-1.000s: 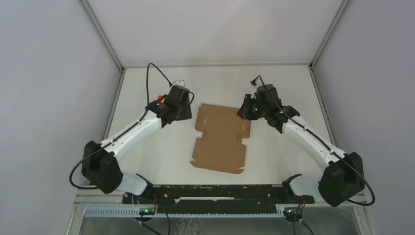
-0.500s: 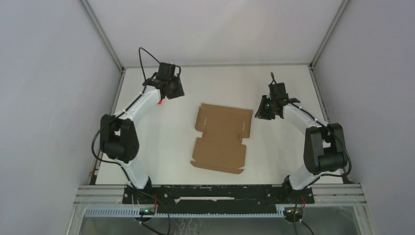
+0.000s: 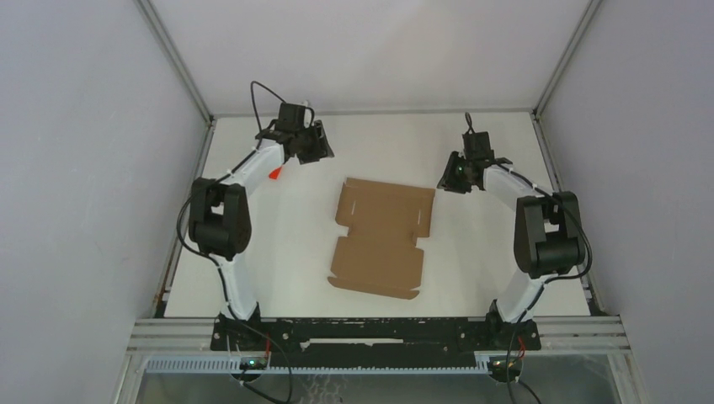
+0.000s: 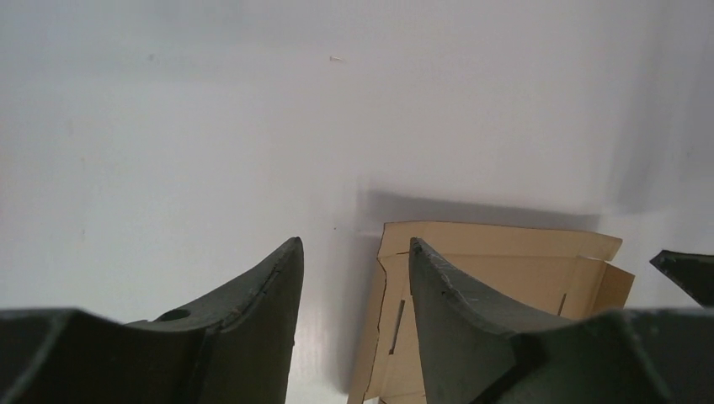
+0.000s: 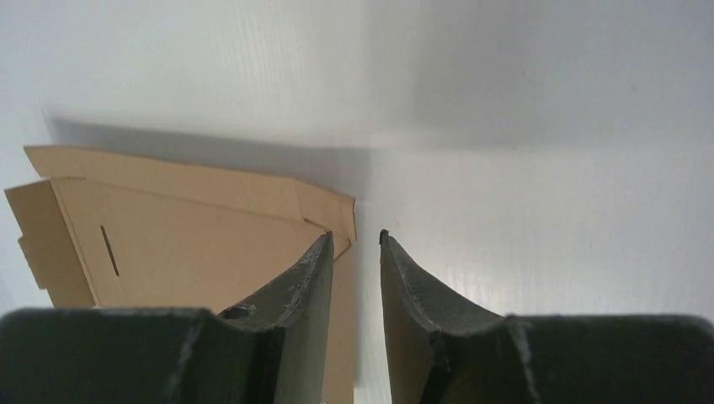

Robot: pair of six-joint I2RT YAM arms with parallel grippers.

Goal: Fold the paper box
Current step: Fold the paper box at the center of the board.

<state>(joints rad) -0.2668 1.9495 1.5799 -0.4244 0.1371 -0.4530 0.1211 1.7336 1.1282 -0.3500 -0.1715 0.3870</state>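
Note:
The paper box (image 3: 380, 236) is a flat brown die-cut cardboard sheet with flaps and slits, lying in the middle of the white table. My left gripper (image 3: 321, 151) hovers beyond its far left corner, apart from it. In the left wrist view this gripper (image 4: 354, 244) is open and empty, with the sheet's edge (image 4: 505, 261) showing past the right finger (image 4: 471, 320). My right gripper (image 3: 447, 180) hangs just off the sheet's far right corner. In the right wrist view the right gripper (image 5: 354, 236) stands open by a narrow gap above the cardboard's edge (image 5: 185, 227), holding nothing.
Grey enclosure walls with metal corner rails (image 3: 183, 67) close in the table on three sides. A black rail (image 3: 379, 330) carrying the arm bases runs along the near edge. A small red piece (image 3: 274, 174) shows beside the left arm.
Both arms have shifted, with elbows still bowed out to the sides. The left gripper moved back and away from the sheet's left edge, the right one slightly right. The sheet has not moved.

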